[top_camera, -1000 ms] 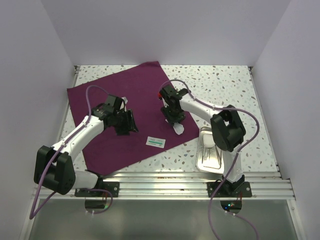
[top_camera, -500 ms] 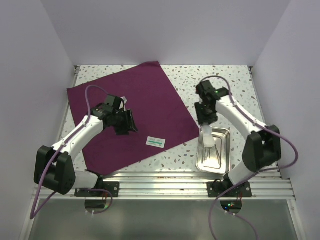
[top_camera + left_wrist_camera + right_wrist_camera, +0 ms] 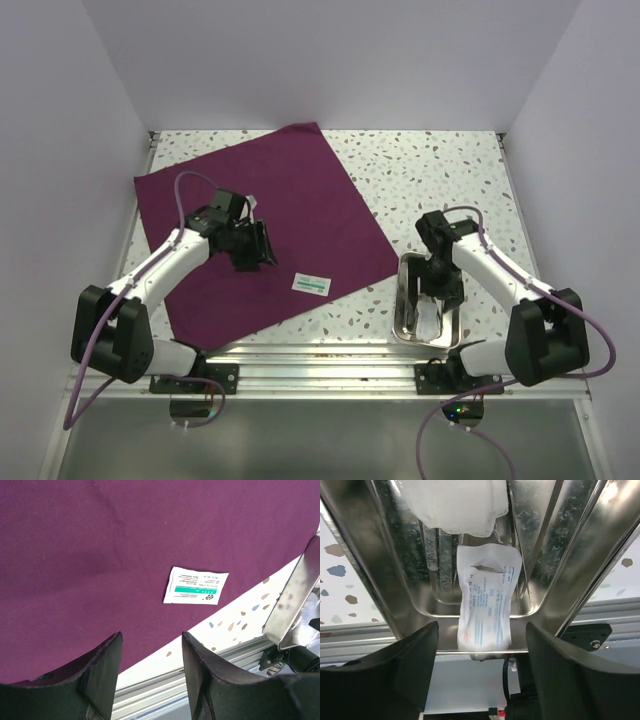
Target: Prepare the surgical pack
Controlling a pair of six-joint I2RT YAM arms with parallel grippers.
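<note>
The dark purple cloth (image 3: pixel 270 190) lies flat on the left half of the table, also filling the left wrist view (image 3: pixel 125 540). On it, by the near edge, rests a small white packet with a green stripe (image 3: pixel 311 284) (image 3: pixel 196 585). My left gripper (image 3: pixel 256 246) (image 3: pixel 151 636) hovers open over the cloth, nothing between its fingers. The steel tray (image 3: pixel 402 305) (image 3: pixel 385 575) (image 3: pixel 295 600) sits right of the cloth. In it lie a white gauze pad (image 3: pixel 452 505) and a blue-printed white packet (image 3: pixel 485 605). My right gripper (image 3: pixel 437 287) (image 3: pixel 481 630) stands open over the packet, apart from it.
An aluminium rail (image 3: pixel 320 365) runs along the table's near edge, just below the tray. White walls close in the left, back and right sides. Speckled tabletop (image 3: pixel 440 175) stretches behind the tray.
My right arm swung from the cloth to the tray carrying the white packet, then opened its jaws and left the packet in the tray. The left arm has not moved.
</note>
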